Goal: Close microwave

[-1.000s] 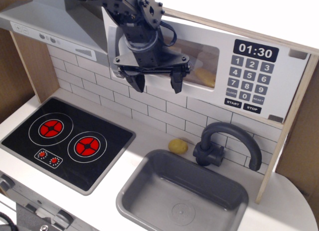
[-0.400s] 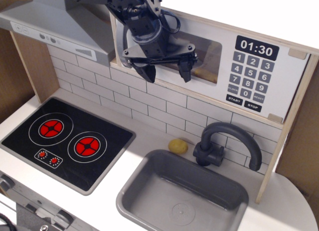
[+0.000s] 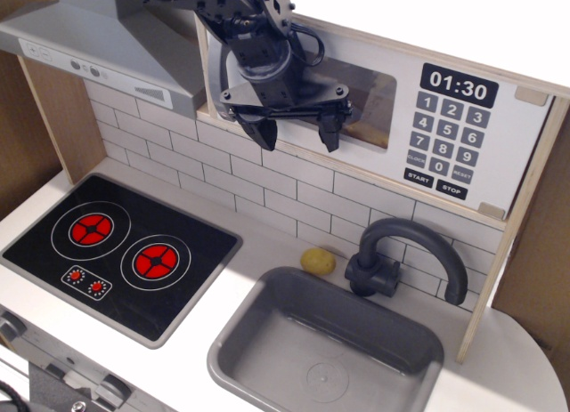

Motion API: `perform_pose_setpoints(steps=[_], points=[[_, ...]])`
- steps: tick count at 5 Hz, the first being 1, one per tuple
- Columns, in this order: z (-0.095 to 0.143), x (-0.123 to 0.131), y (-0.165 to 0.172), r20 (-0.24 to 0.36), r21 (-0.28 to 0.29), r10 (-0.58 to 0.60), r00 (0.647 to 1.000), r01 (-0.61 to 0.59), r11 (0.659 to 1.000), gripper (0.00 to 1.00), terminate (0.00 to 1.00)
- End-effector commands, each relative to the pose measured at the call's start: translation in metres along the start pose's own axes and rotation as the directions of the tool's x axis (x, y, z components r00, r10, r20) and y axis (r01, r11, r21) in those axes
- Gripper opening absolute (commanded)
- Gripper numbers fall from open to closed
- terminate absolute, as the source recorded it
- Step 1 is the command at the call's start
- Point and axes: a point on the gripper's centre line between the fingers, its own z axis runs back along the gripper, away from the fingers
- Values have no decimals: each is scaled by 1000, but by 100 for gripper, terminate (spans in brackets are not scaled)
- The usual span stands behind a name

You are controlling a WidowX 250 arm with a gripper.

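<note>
The microwave sits in the upper shelf, with a black clock display reading 01:30 and a black keypad. Its white door with the clear window looks flush with the front. Something yellow shows dimly through the window. My black gripper hangs in front of the left part of the door, fingers spread open and empty, tips pointing down. The arm hides the door's handle.
A grey slanted range hood is left of the microwave. Below are a black hob with two red rings, a grey sink, a dark faucet and a small yellow object on the counter.
The door stood ajar, its left edge swung out, a second ago; it now lies flush. My gripper has moved right and up against the door.
</note>
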Motion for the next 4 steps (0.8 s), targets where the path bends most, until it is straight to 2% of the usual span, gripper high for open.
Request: perform_pose_setpoints(steps=[1, 2, 3, 4], points=[[49, -44, 19, -45, 69, 8, 999, -5, 998, 100, 0], [58, -55, 20, -146, 115, 20, 989, -3, 993, 100, 0], [58, -55, 20, -146, 115, 20, 989, -3, 993, 100, 0], [58, -55, 20, -146, 115, 20, 989, -3, 993, 100, 100]])
